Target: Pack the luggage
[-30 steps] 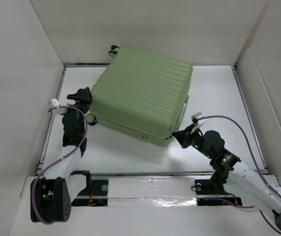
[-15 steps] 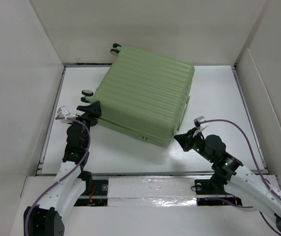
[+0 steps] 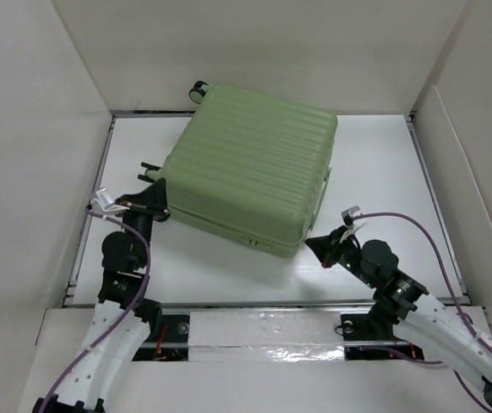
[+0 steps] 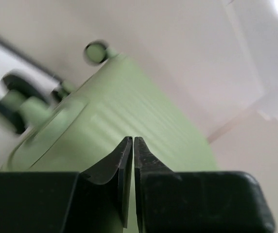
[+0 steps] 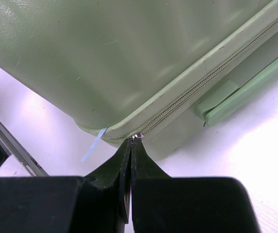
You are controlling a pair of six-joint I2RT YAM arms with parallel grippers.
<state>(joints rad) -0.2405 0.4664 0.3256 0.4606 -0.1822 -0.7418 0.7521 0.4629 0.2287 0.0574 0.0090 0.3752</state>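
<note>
The large light green ribbed hard-shell suitcase (image 3: 250, 163) lies closed, askew on the white worktop (image 3: 375, 172). At its near right corner the right pincer (image 5: 130, 145) appears clenched on the small metal zipper pull (image 5: 137, 136). The left pincer (image 4: 133, 145), clenched empty, sits by its left corner. Tugging off the zip's line could slip the tab or drag the suitcase.

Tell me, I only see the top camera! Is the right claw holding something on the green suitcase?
Observer: Yes. The right wrist view shows the right gripper shut on a tiny silver zipper pull at a corner of the luggage.
Operator: Is anything sticking out?
Observer: A thin pale blue strip pokes from the zipper seam beside it.
Operator: And the left claw?
Observer: The left gripper is shut on nothing, pointing at the green shell.
</note>
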